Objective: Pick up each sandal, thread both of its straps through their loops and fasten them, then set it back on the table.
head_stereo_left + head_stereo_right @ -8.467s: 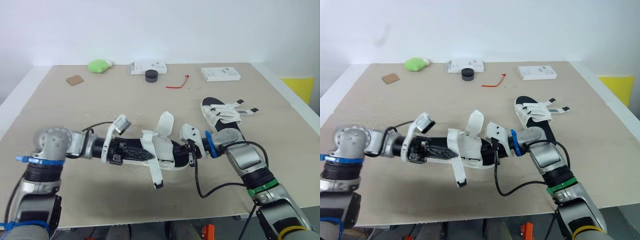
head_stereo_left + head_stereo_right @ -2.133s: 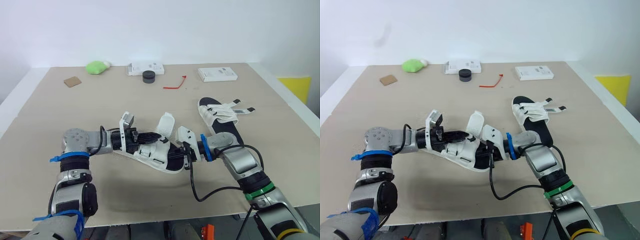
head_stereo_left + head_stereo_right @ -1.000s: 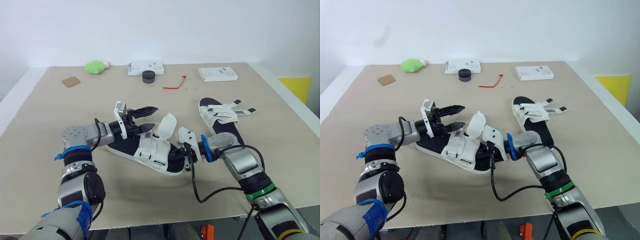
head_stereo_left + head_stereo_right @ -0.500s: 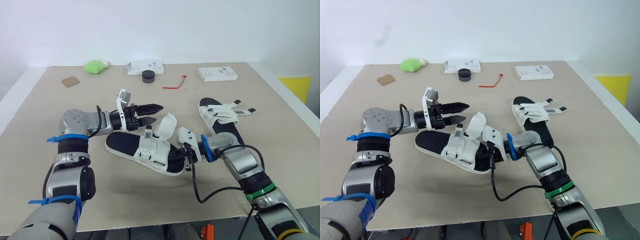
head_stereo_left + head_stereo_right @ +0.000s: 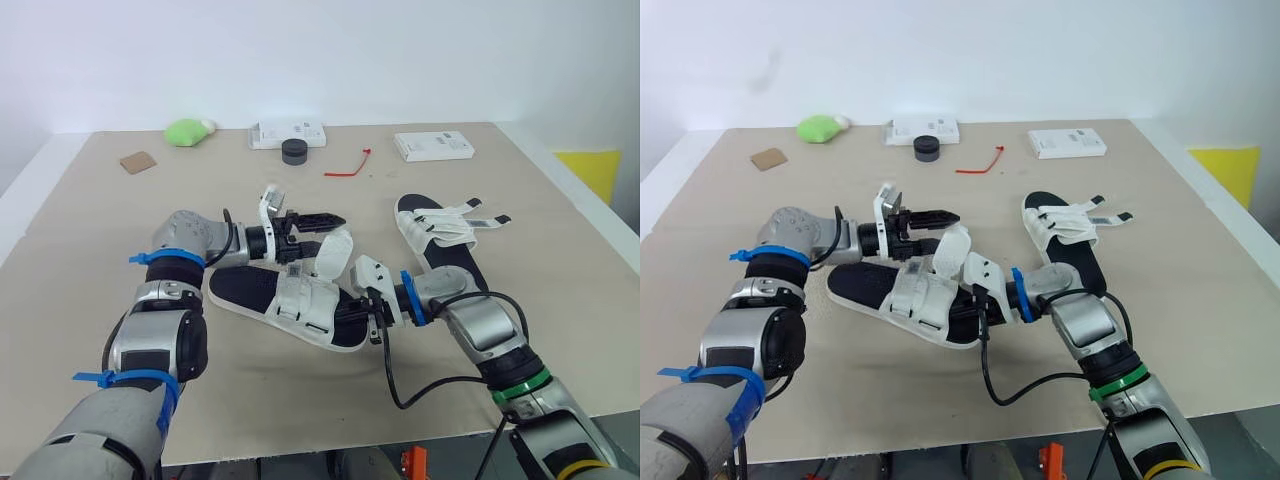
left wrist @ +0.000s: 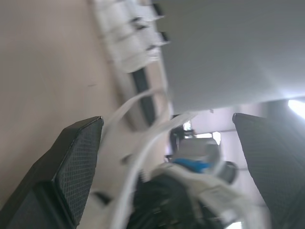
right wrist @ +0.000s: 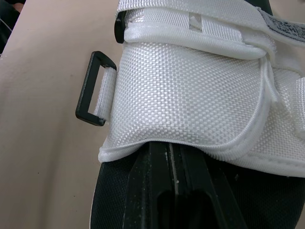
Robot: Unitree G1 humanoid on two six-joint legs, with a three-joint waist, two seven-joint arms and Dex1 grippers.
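Sandal [image 5: 243, 286] just beside parted left gripper [image 5: 335, 228]; right gripper [image 5: 355, 311] is tucked under its upper.

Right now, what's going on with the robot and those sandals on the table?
The robot is working on the near sandal, which lies on the table. Its right gripper is shut and tucked under that sandal's white upper, while the left gripper hovers with open fingers by the upturned strap, which is not yet fastened. The second sandal lies apart on the robot's right, untouched.
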